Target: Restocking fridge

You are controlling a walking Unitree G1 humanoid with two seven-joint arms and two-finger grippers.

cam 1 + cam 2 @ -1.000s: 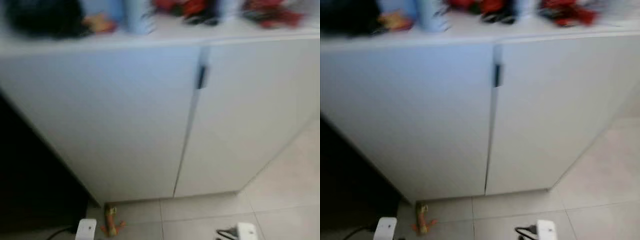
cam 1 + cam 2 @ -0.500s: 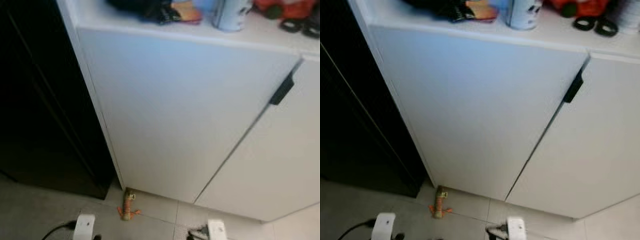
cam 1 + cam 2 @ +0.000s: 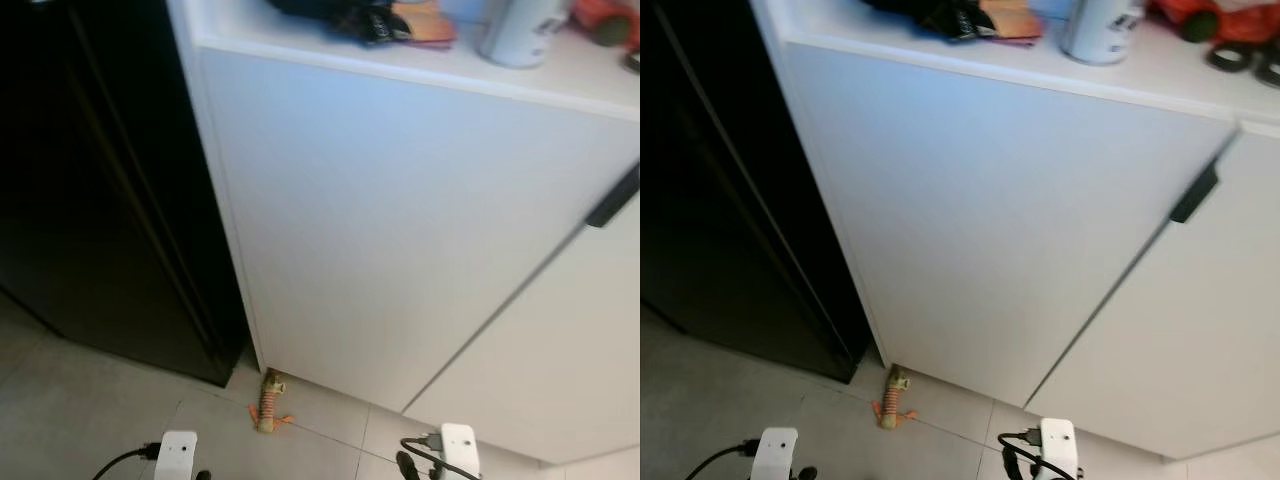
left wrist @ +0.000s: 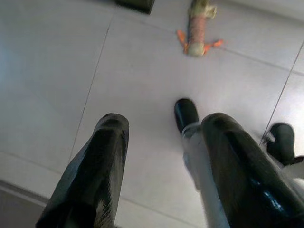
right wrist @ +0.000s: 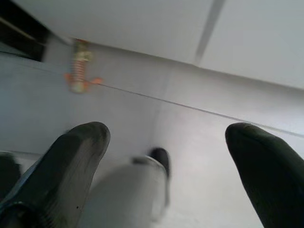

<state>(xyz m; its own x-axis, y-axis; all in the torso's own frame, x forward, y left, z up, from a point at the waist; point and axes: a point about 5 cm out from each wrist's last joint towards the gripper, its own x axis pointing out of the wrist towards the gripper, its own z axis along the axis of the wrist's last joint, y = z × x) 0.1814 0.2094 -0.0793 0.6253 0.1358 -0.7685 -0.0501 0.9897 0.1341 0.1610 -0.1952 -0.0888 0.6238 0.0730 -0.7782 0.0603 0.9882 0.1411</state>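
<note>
A tall black fridge [image 3: 90,200] stands at the left with its door closed, right against a white cabinet [image 3: 400,220]. My left gripper [image 4: 164,128] hangs low over the tiled floor, open, with nothing between its fingers. My right gripper [image 5: 166,137] also hangs open and holds nothing, near the cabinet's base. On the cabinet top are a white can [image 3: 520,25], a black bundle [image 3: 330,12] and red items [image 3: 1200,18].
A small orange and green toy [image 3: 269,402] lies on the floor at the cabinet's corner. The cabinet door has a black handle [image 3: 612,197]. Grey floor tiles [image 3: 80,400] spread out in front of the fridge. A person's black shoe [image 4: 186,114] shows below the left gripper.
The camera has swung to the left: the fridge now takes up the left of the picture and the cabinet sits further right. The blur has gone.
</note>
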